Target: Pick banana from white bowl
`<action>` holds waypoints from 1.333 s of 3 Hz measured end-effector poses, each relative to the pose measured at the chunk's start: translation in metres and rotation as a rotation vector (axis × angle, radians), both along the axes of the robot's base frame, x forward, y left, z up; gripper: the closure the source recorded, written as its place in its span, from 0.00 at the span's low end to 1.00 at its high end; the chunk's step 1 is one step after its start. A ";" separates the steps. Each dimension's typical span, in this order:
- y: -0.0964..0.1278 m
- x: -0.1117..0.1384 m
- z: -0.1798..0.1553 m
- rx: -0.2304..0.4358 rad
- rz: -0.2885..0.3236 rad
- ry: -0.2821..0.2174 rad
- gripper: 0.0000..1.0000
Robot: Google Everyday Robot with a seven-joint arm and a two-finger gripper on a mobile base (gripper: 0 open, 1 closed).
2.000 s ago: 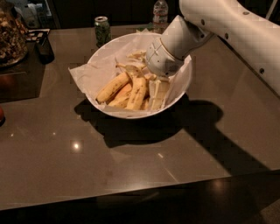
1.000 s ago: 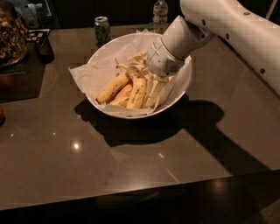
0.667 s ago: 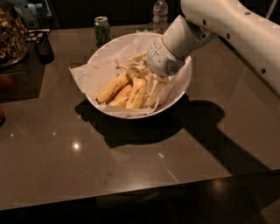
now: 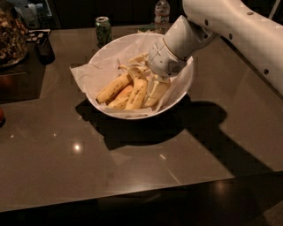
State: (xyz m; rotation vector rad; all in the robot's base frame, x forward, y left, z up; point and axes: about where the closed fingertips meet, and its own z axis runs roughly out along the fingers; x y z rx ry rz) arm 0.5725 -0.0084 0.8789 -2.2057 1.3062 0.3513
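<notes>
Tool (image 4: 155, 93) sits low inside white bowl (image 4: 179, 100), near the worktop's far edge, at the right of the fruit pile. Its grip state cannot be told. Banana (image 4: 115, 87) lies in the bowl, unlifted. Judged: reach done; secure grasp and lift remain.

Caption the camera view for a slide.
End effector inside the paper-lined white bowl, over the bananas; a green can and a bottle stand behind.
</notes>
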 end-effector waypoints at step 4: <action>-0.025 -0.012 0.072 0.086 -0.195 -0.206 1.00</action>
